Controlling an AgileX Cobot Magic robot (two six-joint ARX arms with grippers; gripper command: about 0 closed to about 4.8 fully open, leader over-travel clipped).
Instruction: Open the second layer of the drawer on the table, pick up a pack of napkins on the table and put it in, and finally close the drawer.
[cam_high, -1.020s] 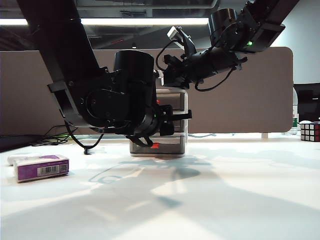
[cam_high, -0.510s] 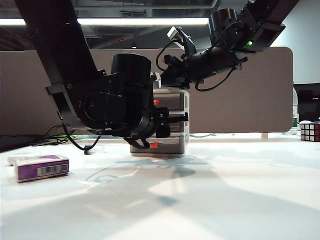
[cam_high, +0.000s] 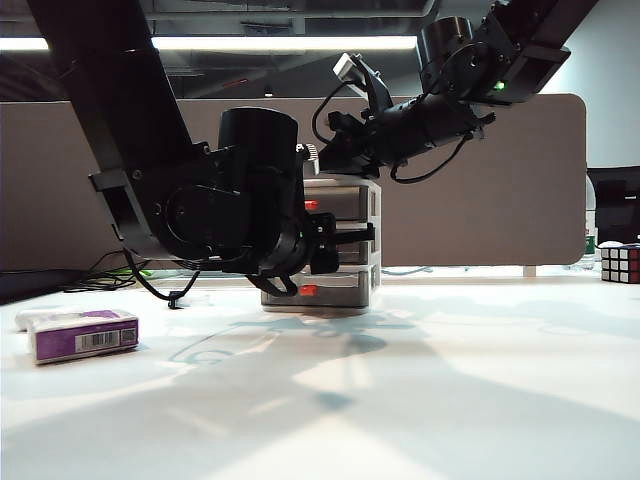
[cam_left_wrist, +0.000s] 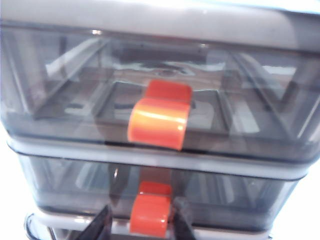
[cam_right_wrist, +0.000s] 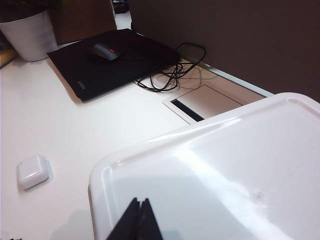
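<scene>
Left gripper (cam_left_wrist: 141, 227), at the front face of the drawer (cam_high: 340, 245) near the table's middle: fingertips (cam_left_wrist: 102, 225) stand on either side of a red handle tab (cam_left_wrist: 148, 215), close against it but not clearly clamped, so whether they pinch it cannot be told; the placement suits pulling that tray out by its tab. Which tier this tab belongs to is uncertain: the wrist view shows another drawer with its own red tab (cam_left_wrist: 159, 116) directly above, and the exterior view places the gripper about level with the second layer of the drawer (cam_high: 352, 246), still closed. Right gripper (cam_right_wrist: 139, 220): fingers pressed together, empty, resting at or just above the unit's white top (cam_right_wrist: 225, 175), judged there to steady the frame against the pull; contact cannot be confirmed. Pack of napkins (cam_high: 82, 335): purple, barcode label facing the camera, lying flat on the table (cam_high: 420, 400) well to the left and nearer, untouched, with a white oblong object (cam_high: 38, 316) just behind it
</scene>
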